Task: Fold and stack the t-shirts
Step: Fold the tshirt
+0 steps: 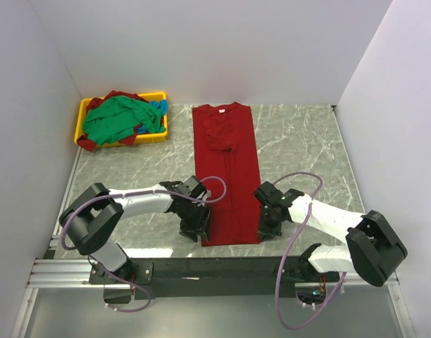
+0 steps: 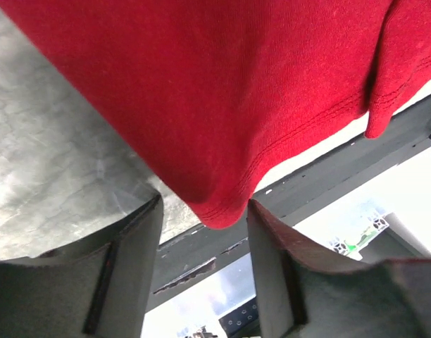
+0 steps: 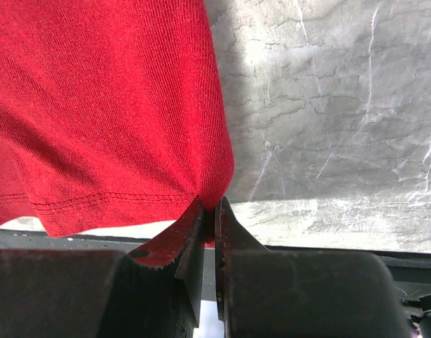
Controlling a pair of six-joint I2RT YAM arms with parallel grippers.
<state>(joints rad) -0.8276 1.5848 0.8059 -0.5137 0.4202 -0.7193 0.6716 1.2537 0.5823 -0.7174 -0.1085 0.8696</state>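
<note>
item 1, deep red t-shirt (image 1: 226, 169): soft knit cloth, folded into a long narrow strip. it lies flat on the surface between my two sets of jaws and runs away from them, collar at the far end. only the top view shows the whole strip. my wrist views show just its near hem, a fine ribbed weave with a double row of stitching (image 3: 96, 201).

item 2, surface (image 1: 300, 141): grey, marble-patterned with pale veins, smooth and faintly glossy. in the right wrist view it is bare just to the right of my right jaws.

item 3, yellow tray (image 1: 85, 116): rigid plastic, rectangular, seen only from the top view. it sits well ahead of my left jaws and off to their left. it holds a crumpled heap: a green t-shirt (image 1: 117, 120) on top, with blue cloth (image 1: 159, 107) and red cloth (image 1: 89, 141) showing at the edges.

item 4, left jaws: apart, at the near left corner of the strip. that rounded hem corner (image 2: 219, 211) dips into the gap between them, not pinched.

item 5, right jaws: nearly together, clamped on the near right hem corner, cloth bunched into the nip.
</note>
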